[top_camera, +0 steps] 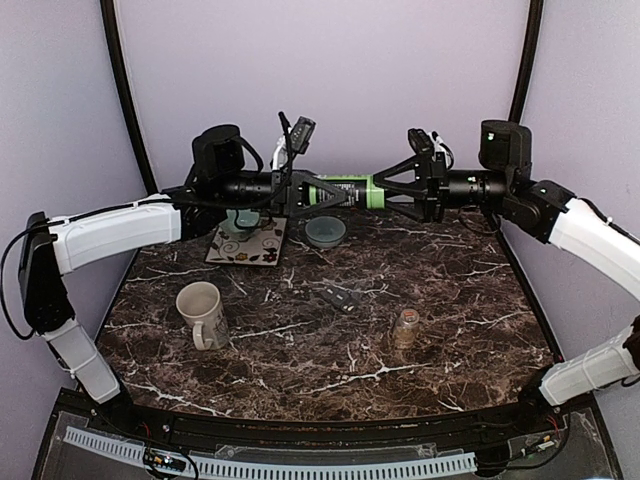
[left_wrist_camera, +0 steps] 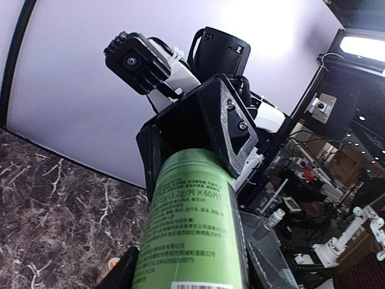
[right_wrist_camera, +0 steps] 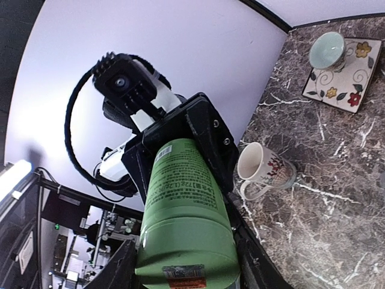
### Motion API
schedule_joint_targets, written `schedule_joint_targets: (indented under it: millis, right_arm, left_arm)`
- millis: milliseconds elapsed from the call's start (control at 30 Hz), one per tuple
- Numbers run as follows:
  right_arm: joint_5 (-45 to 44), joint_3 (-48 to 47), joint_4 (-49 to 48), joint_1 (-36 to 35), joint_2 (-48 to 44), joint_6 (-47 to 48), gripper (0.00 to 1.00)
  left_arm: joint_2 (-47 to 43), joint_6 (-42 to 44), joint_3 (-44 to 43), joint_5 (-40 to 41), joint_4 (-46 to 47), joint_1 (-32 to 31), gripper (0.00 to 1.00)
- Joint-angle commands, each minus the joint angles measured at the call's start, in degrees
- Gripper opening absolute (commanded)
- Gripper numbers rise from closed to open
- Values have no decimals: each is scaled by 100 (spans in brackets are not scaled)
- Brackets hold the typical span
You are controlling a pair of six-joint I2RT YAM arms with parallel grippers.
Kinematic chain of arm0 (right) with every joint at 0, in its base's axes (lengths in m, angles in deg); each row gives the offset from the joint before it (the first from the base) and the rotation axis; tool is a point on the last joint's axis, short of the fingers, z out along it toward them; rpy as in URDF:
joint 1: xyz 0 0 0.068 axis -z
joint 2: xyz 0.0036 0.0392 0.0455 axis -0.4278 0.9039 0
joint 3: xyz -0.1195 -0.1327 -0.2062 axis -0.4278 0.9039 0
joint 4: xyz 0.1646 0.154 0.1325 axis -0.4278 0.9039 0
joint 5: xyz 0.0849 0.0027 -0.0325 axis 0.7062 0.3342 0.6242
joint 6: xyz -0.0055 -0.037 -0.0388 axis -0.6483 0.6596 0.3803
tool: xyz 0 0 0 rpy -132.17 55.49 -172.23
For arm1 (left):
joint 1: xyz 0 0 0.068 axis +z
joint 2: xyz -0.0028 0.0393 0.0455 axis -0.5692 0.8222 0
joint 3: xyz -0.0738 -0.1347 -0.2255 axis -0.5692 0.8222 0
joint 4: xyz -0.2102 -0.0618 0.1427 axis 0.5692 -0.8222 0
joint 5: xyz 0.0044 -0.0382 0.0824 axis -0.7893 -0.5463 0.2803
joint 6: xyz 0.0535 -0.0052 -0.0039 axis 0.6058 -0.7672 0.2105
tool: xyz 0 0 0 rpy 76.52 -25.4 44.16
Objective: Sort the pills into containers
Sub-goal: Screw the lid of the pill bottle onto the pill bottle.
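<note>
Though illegible overhead, bottle [left_wrist_camera: 192, 223] print wrist-legible.

Lilac walls [top_camera: 330, 80] surround a dark marble table [top_camera: 300, 350].

a dark marbled bench [top_camera: 450, 290] with white veins fills the booth, closed in by pale lilac walls [top_camera: 330, 70]. two black posts [top_camera: 128, 100] rise along the back corners. on the left half, toward the near side, a cream mug [top_camera: 203, 312] stands upright, mouth up, its handle turned toward the near edge; from the right wrist view a red flower print shows on its side. well behind it, close to the back wall, lies a square plate [top_camera: 255, 245], cream with swirls and small flowers. a teal cup [top_camera: 240, 220] stands upright at its far edge. a white slotted strip [top_camera: 300, 467] runs along the front.
</note>
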Motion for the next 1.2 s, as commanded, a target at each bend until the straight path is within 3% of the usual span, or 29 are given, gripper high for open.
schedule_joint_targets:
  millis: [0, 133, 267, 400, 533, 767, 1167]
  right_arm:
    - [49, 410, -364, -95, 220, -1237, 13]
    - [31, 424, -413, -92, 222, -1316, 17]
    - [-111, 257, -180, -61, 178, -874, 37]
    - [-402, -144, 273, 0, 59, -80, 58]
    - [-671, -515, 679, 28, -92, 744, 70]
    - [-1049, -828, 1389, 34, -304, 1882, 76]
    - [-1368, -1216, 2584, -7, -461, 3869, 78]
  left_arm:
    - [-802, 1665, -25, 1153, -248, -451, 0]
    - [-1008, 1720, 225, 1351, -196, -460, 0]
    - [-922, 1427, 206, 1219, -304, -408, 0]
    - [-750, 603, 337, 791, 104, -218, 0]
    - [-477, -333, 413, 306, 703, 8, 0]
    - [109, -1561, 171, -348, 1377, 82, 0]
    - [1033, -3584, -377, -1279, 2689, 78, 0]
